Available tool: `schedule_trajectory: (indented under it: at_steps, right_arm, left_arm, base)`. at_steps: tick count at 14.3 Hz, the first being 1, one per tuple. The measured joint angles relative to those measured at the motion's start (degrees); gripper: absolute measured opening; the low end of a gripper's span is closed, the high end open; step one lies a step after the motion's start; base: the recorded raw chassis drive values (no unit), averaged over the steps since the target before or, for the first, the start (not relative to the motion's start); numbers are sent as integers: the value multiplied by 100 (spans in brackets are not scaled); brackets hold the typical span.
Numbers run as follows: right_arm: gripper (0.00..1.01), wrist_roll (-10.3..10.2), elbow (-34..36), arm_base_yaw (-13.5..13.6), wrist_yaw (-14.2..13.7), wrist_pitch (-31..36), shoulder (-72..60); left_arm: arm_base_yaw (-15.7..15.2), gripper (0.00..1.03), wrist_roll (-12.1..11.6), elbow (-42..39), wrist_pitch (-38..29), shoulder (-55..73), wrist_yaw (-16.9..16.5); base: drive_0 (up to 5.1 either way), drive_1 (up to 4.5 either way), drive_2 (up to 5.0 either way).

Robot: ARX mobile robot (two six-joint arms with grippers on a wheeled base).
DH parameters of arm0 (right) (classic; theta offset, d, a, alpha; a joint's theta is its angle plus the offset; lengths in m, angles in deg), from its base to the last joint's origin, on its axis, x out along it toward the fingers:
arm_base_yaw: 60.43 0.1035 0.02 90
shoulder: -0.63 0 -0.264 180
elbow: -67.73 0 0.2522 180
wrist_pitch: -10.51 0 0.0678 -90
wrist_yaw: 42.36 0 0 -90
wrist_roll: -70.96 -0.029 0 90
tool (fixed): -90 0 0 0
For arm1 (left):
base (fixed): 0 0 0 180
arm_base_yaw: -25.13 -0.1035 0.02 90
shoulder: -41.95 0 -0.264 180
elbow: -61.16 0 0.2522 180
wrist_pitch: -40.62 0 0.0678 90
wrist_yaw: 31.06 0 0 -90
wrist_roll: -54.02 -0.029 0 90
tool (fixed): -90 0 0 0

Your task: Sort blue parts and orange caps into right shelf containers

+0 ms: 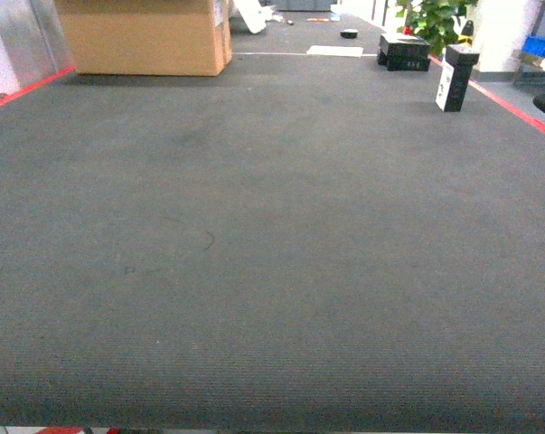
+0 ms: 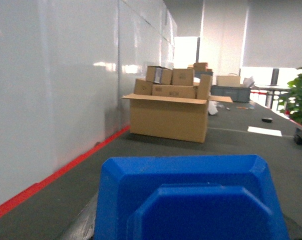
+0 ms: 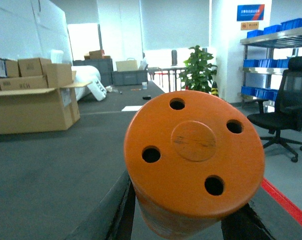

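Observation:
In the left wrist view a blue part [image 2: 191, 197] with bevelled edges fills the bottom of the frame, and my left gripper [image 2: 188, 227] is shut on it; only a grey finger [image 2: 85, 222] shows at its left. An orange cap [image 3: 193, 155], its round end pierced by several holes, sits between the dark fingers [image 3: 110, 210] of my right gripper [image 3: 178, 222], which is shut on it. Blue shelf containers [image 3: 286, 24] stand on a metal rack at the far right. Neither gripper appears in the head view.
Grey carpet [image 1: 272, 253] stretches ahead, bordered by red tape [image 1: 516, 108]. A large cardboard box [image 1: 145, 36] stands at the far left. Black boxes [image 1: 403, 51], a black-and-white box [image 1: 455, 79] and a plant [image 1: 435, 18] stand at the far right, with an office chair [image 3: 286, 105] beside the rack.

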Motion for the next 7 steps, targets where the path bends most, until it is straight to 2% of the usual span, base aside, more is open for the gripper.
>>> schedule_trajectory:
  at_steps: [1,2,3,5,6,7]
  right_arm:
    - [42,116,9,205,-208,-179,446]
    - [42,107,-2,503,-238,-599,841]
    - [42,107,-2,612,-184,-651,896]
    - [42,103,-2,614,-205,-688,876]
    - [42,-28,-149,527,-46,-1429,997]
    - [42,-240,-356,17,704,-3064,1545]
  left_arm:
    - [39,44,-83,-33,179,-291,192]
    - [55,44,-142,-118,212,-514,195]
    - [59,44,-157,-122,186,-525,175]
    - [59,44,-175,-122,223,-494,151]
    - [-50,44,-13,-7,1045,-654,-184]
    - [-525,43,518,131,2966,-1456,-1554]
  base:
    - [0,0,0]
    - [0,0,0]
    - [0,0,0]
    - [0,0,0]
    - [0,0,0]
    - [0,0,0]
